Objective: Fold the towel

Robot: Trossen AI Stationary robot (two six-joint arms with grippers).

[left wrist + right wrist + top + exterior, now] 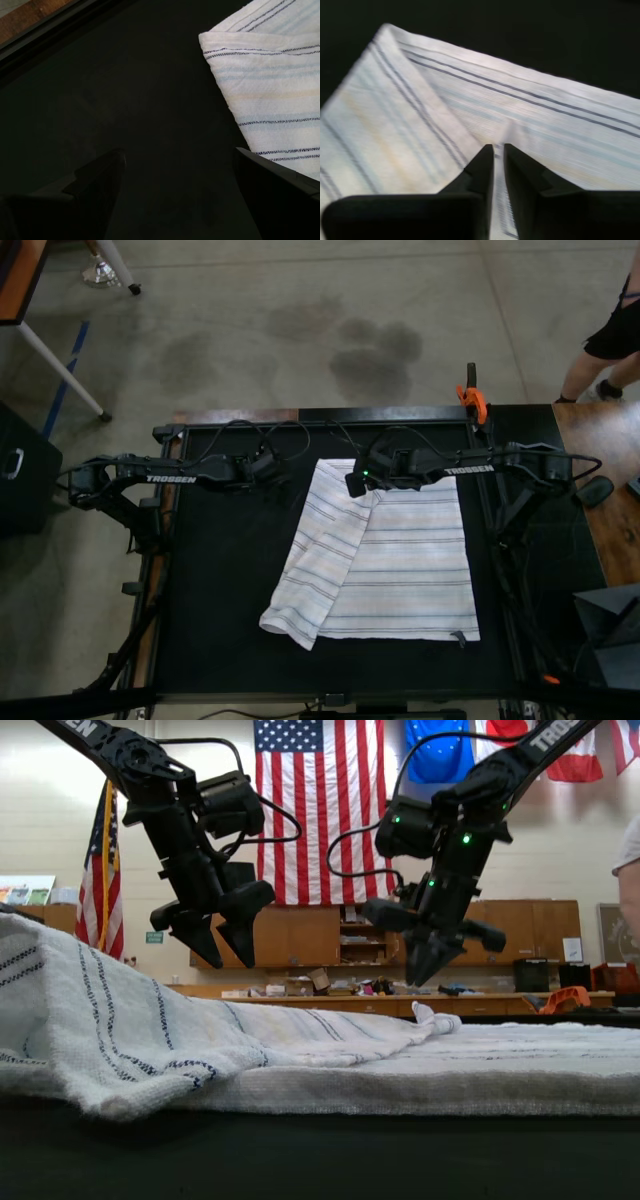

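The white striped cloth towel lies part-folded on the black table. The left gripper hovers beside it, jaws open; the right gripper hangs above it, jaws closed, seemingly empty in the exterior view.

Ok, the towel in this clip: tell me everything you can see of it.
The towel is a white woven cloth with thin dark and pale blue and tan stripes. It lies on the black table, mostly flat, with its left side in the top view folded diagonally over the rest, making a raised ridge. The right gripper, jaws nearly together, hangs just over its far edge; the exterior view shows a gap. The open left gripper is beside a corner, not touching.
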